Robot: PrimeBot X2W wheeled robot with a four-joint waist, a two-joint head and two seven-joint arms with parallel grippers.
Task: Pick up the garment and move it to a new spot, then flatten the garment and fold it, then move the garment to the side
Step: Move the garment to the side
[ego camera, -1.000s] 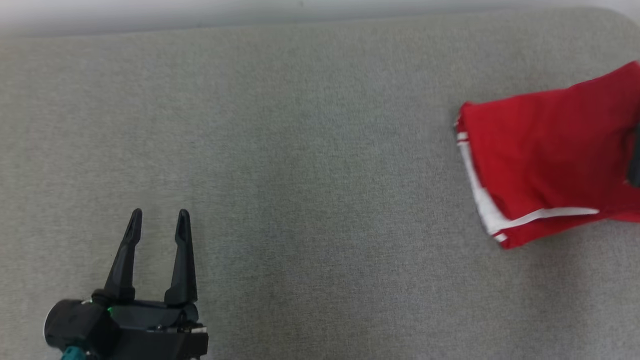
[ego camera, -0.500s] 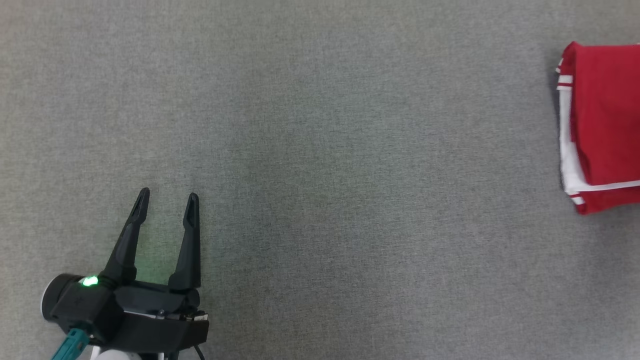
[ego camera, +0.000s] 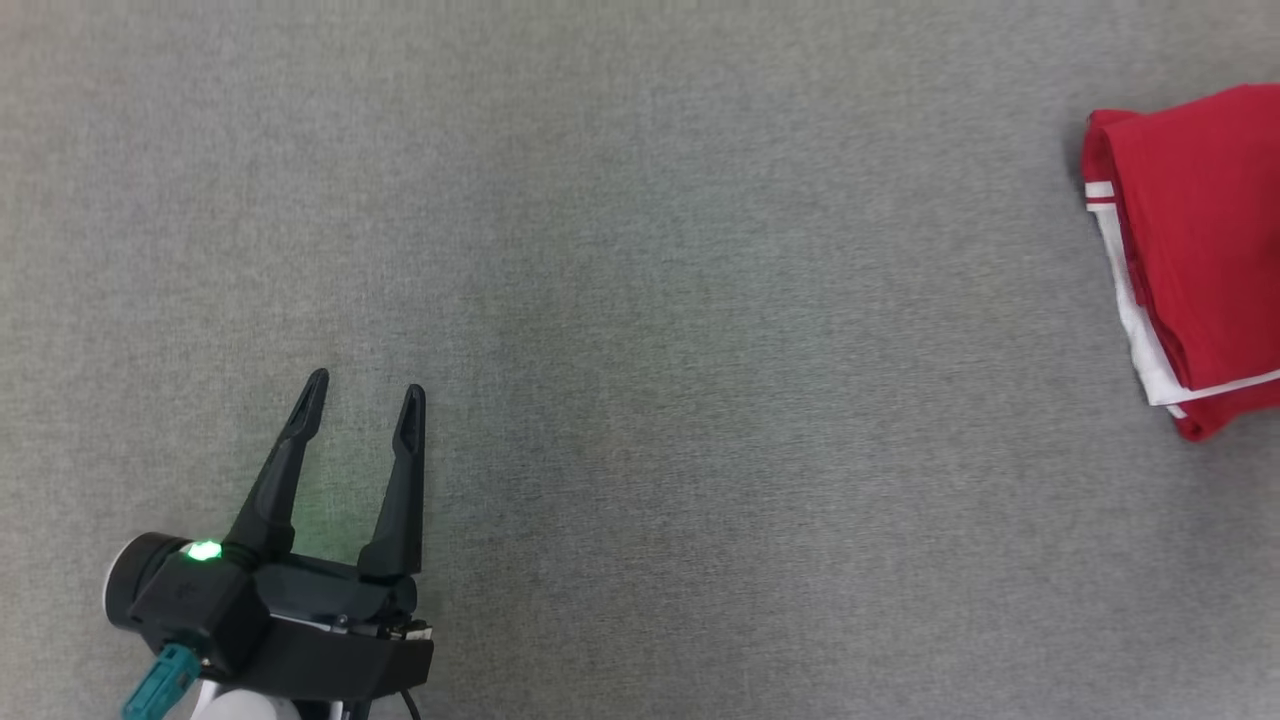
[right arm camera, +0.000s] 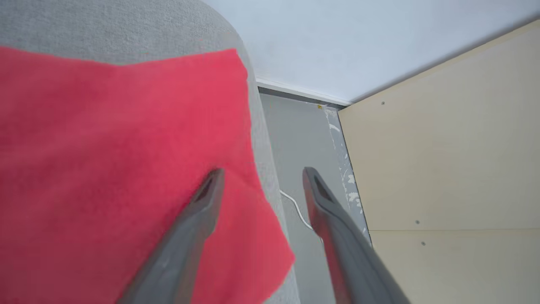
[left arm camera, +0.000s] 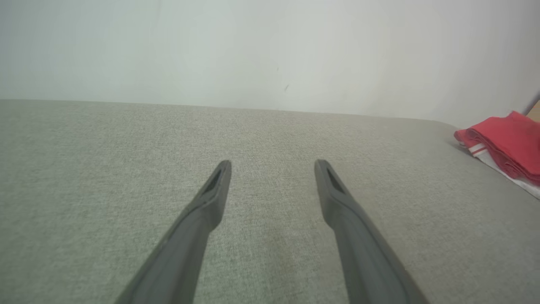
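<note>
With the folded garment (ego camera: 1190, 250) at the counter's (ego camera: 640, 300) right edge and my right fingers (right arm camera: 198, 215) and left fingers (ego camera: 283, 470) spread empty, I judged only pulling clear remained.

Head view: high above, facing straight down on the tabletop (ego camera: 700, 250).
Left wrist view: low, skimming toward the far edge.
Right wrist view: close over the right edge.
Shared: the garment (ego camera: 1200, 230).

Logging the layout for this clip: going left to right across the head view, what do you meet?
Left hand, open, at the lower left → bare grey padded surface → folded red garment with white trim at the right edge.
</note>
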